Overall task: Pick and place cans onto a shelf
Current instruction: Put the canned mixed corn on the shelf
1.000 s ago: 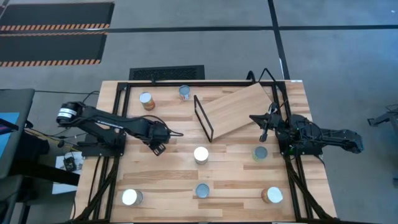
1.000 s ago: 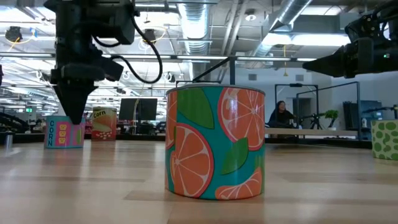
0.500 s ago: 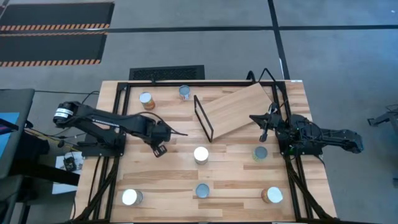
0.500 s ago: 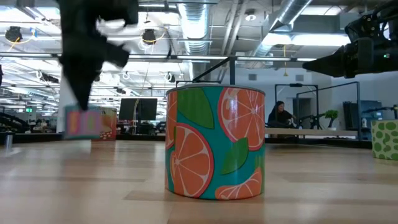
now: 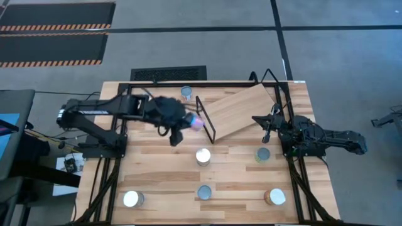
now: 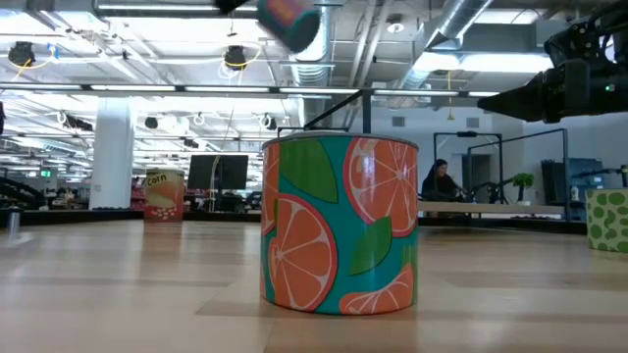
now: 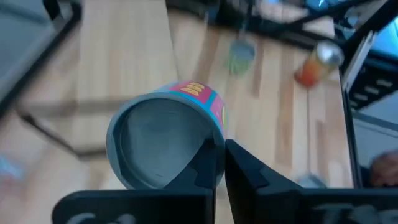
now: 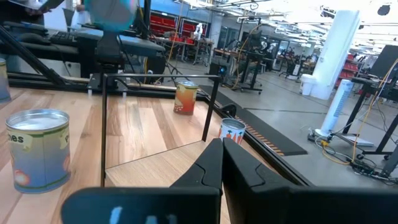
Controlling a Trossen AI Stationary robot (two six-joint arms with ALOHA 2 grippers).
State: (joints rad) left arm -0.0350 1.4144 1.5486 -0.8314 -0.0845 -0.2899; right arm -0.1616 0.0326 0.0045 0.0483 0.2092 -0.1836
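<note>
Left gripper [image 5: 188, 123]: you see it raised above the table, just beside the wire-frame end of the shelf [image 5: 242, 110]; its fingers [image 7: 211, 165] are clamped on a pink can [image 5: 196, 122].
Pink can: lifted clear of the table, lying on its side in your grip; in the left wrist view [image 7: 168, 140] its round grey end faces the camera, and in the low view [image 6: 289, 22] it shows blurred near the ceiling line.
Right gripper [image 5: 266, 129]: it waits at the right edge of the table, by the shelf's near corner; its fingers [image 8: 214, 165] are pressed together with nothing between them.
Shelf: tilted light-wood board at the back right of the table, black wire frame [image 5: 205, 119] at its left end.
Other cans: one white-topped at the middle [image 5: 203, 156], one bluish near the right gripper [image 5: 262, 154], three along the front edge [image 5: 131, 199] [image 5: 205, 193] [image 5: 274, 197], two at the back [image 5: 186, 93].
Orange-print can [image 6: 340, 225]: upright, closest to the low camera.
</note>
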